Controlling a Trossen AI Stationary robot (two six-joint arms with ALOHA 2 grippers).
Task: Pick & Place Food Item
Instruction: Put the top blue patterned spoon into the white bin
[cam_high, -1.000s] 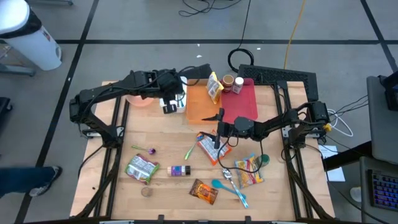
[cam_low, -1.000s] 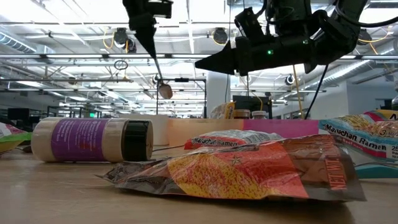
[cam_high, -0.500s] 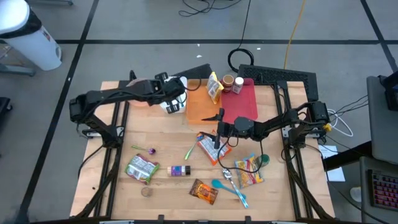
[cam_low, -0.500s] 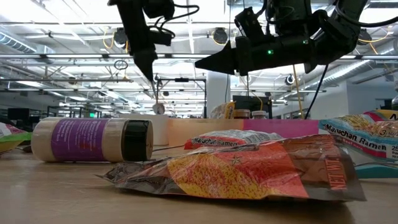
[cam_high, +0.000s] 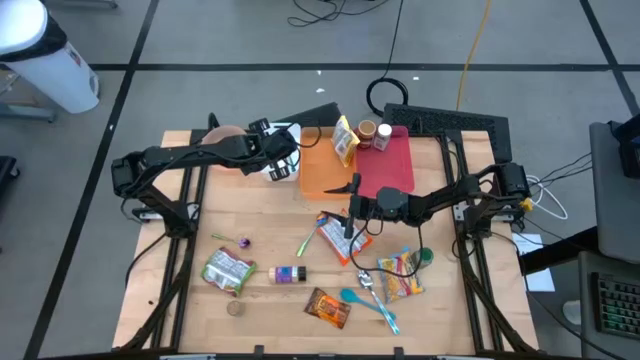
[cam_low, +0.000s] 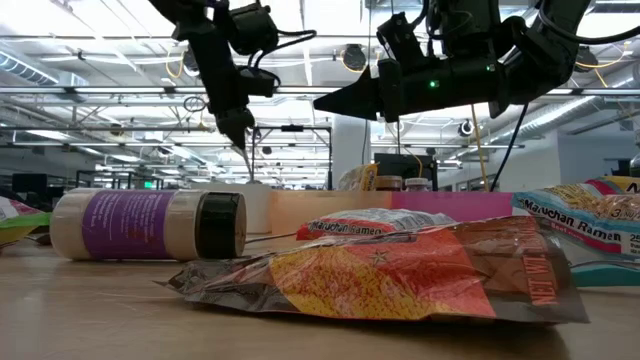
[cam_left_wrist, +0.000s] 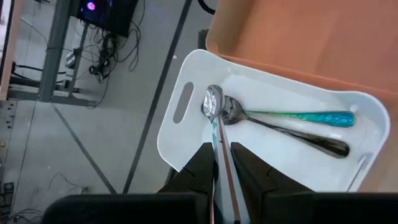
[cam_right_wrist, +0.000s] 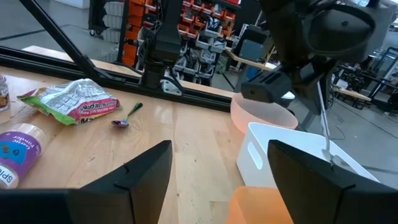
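Holding my left hand (cam_left_wrist: 219, 163) over the white bin (cam_left_wrist: 186, 134) at the back of the desk (cam_high: 260, 225), I kept its fingers pinched on a spoon (cam_left_wrist: 214, 109) so it would land beside the two spoons inside. My right hand (cam_high: 350, 190) waited, fingers apart, above the ramen pack (cam_high: 333, 233).
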